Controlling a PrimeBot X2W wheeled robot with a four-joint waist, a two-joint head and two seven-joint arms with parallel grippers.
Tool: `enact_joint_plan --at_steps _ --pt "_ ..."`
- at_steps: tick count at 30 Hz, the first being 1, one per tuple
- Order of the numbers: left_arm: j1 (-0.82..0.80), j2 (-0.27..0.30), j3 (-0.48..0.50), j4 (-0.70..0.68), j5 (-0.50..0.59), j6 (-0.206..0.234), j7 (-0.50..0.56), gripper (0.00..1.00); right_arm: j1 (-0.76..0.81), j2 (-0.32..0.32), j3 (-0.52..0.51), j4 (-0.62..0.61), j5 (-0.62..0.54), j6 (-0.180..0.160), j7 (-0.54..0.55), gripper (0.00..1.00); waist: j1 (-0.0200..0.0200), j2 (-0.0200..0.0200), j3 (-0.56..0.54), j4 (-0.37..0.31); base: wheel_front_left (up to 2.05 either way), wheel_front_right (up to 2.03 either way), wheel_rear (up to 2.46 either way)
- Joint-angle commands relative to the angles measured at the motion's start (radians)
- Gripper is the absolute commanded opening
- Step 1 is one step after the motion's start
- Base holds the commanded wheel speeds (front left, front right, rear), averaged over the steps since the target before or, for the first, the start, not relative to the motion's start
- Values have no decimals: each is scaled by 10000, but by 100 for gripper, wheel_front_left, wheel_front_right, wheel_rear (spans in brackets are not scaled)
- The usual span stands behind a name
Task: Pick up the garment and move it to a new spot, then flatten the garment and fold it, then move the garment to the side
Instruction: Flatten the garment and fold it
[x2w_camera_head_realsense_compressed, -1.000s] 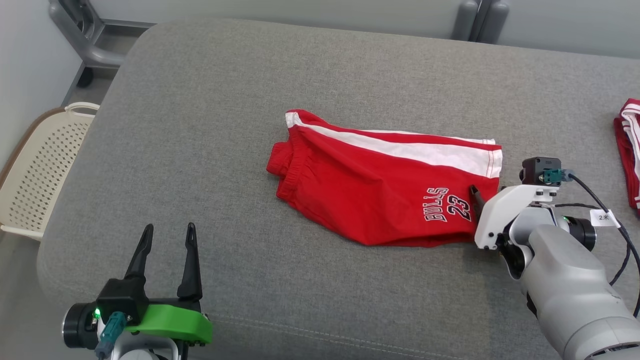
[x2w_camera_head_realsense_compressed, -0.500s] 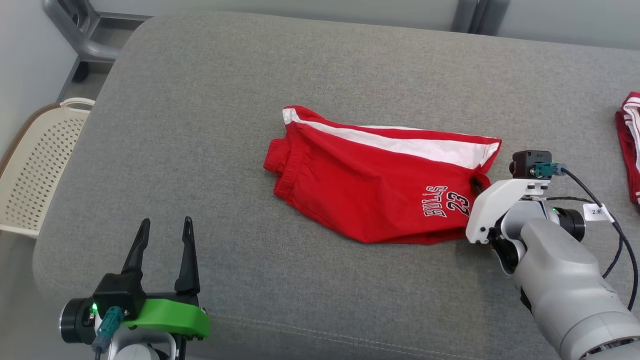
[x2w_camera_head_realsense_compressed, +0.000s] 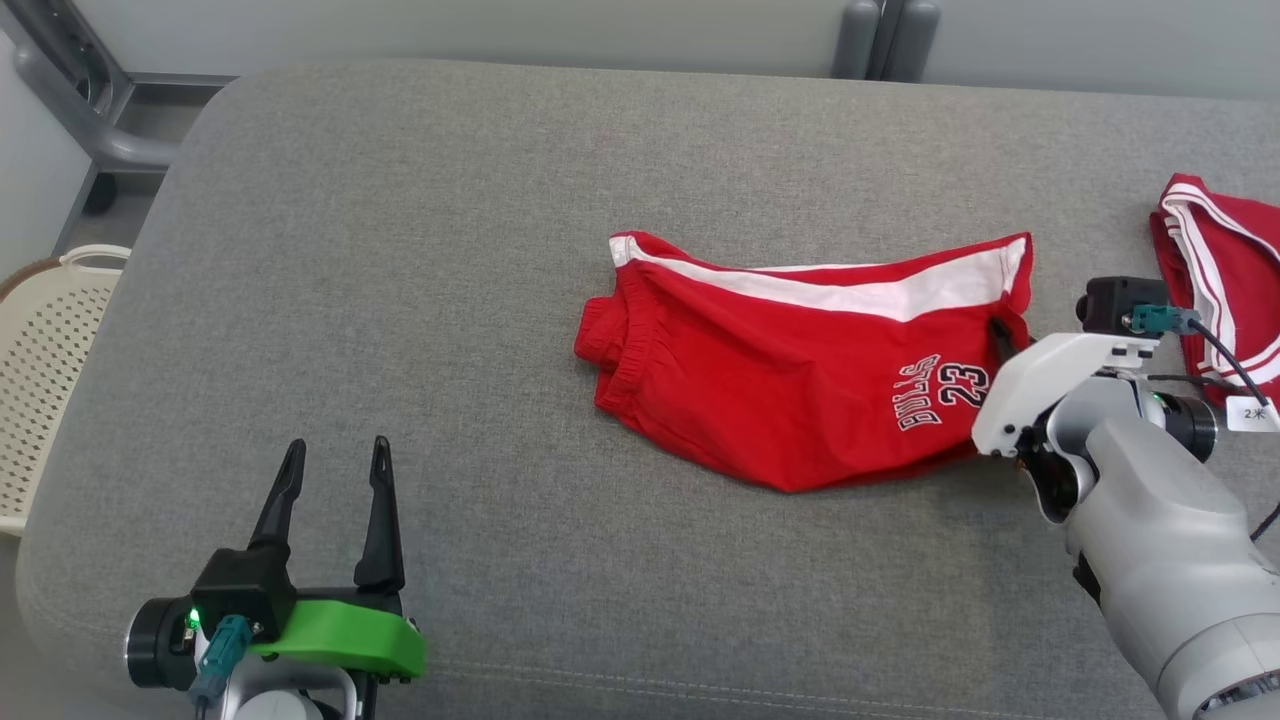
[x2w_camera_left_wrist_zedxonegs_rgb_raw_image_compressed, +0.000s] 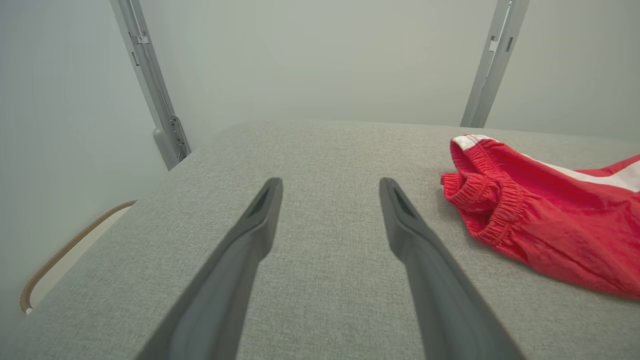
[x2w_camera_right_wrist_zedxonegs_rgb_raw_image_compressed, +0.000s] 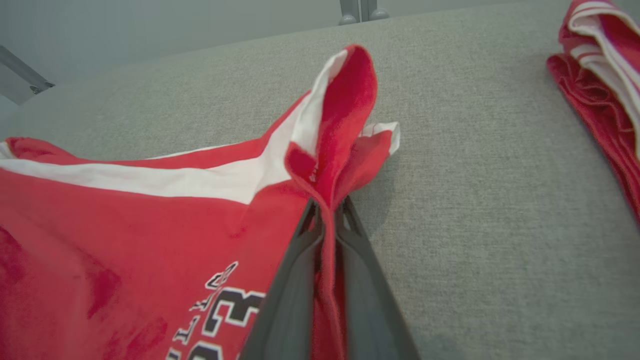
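Red shorts (x2w_camera_head_realsense_compressed: 800, 400), possibly nylon, right gripper (x2w_camera_right_wrist_zedxonegs_rgb_raw_image_compressed: 328, 205) pinching

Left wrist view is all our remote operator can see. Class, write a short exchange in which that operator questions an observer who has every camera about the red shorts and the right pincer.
Operator: I see the elastic waistband of the shorts beside my open left pincer. Is the hem end held?
Observer: Yes. The right pincer is shut on a fold of cloth at the hem corner, just below the white stripe.
Operator: Is anything else lying on the cushion?
Observer: A second red-and-white garment lies at the far right edge of the head view, apart from the shorts.
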Motion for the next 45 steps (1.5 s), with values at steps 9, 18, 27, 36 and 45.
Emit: enact_joint_plan --at_steps 9,18,27,36,45 --pt "106 -1 -82 77 -102 50 -39 100 429 -84 1059 -2474 2272 -13 856 0 0 0 -176 -20 0 0 0" --pt "172 -4 -388 126 -204 101 -39 100 947 -350 2359 -4647 4431 -9 1588 0 0 0 -426 184 0 0 0" --pt "-20 1 -1078 183 -536 209 -39 100 638 70 2969 -4596 5654 -7 1585 0 0 0 -457 797 0 0 0" --pt "-165 -1 -1720 238 -839 343 -39 100 -2 601 3116 -3129 6127 -7 1479 0 0 0 -362 1493 0 0 0" --pt "-284 0 -2123 238 -993 432 -39 100 -600 1002 3065 -1872 6461 -7 1221 0 0 0 -184 1928 0 0 0"
